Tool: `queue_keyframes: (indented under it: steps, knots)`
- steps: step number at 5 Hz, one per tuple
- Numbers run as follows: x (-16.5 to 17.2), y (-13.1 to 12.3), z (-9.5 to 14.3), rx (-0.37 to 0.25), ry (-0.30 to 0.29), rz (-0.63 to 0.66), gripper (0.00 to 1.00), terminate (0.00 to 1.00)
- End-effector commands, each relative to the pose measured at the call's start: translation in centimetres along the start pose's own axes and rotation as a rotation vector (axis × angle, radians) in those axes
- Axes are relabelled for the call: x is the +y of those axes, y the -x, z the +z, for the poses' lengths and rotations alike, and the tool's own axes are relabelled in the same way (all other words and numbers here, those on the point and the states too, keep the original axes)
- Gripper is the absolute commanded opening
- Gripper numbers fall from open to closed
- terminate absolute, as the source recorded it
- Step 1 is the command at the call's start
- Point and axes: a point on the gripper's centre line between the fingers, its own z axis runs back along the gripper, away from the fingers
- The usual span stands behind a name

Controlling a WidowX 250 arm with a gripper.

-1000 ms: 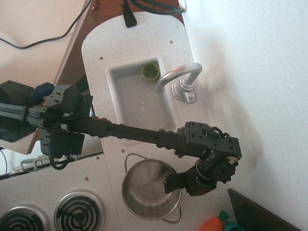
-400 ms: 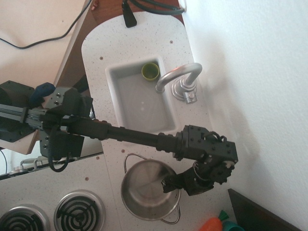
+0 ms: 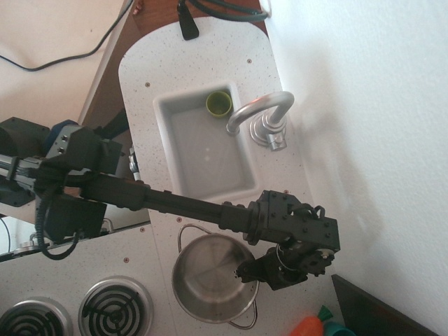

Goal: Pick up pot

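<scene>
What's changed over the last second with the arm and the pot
The arm's wrist has dropped lower in the picture and shifted left, and the gripper now sits at the pot's right rim. The pot has slid slightly left. Whether it is gripped cannot be told. The green cup in the sink and the faucet stayed put.

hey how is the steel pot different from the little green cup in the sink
The pot is shiny bare steel; the cup is matte olive green. The pot is far wider than the cup. The pot has wire loop handles on its rim; the cup shows none. The pot sits on the counter with the gripper at its rim; the cup is alone in the sink. Both are round, upright and open-topped.
</scene>
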Motion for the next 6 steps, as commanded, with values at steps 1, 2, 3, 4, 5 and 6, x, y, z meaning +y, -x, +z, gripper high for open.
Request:
queue_keyframes:
  steps: [1, 2, 3, 4, 5, 6]
  knots:
    - [0.1, -1.9, 3.2, -0.036, -0.095, -0.059, 0.00, 0.00]
    - [-0.5, -1.8, 2.7, -0.029, -0.089, -0.055, 0.00, 0.00]
    - [-0.6, -2.0, 2.8, -0.035, -0.105, -0.059, 0.00, 0.00]
    - [-1.0, -2.1, 2.7, -0.048, -0.114, -0.084, 0.00, 0.00]
    - [-1.8, -2.0, 2.4, -0.067, -0.112, -0.103, 0.00, 0.00]
    - [-2.5, -1.9, 3.4, -0.175, -0.129, -0.151, 0.00, 0.00]
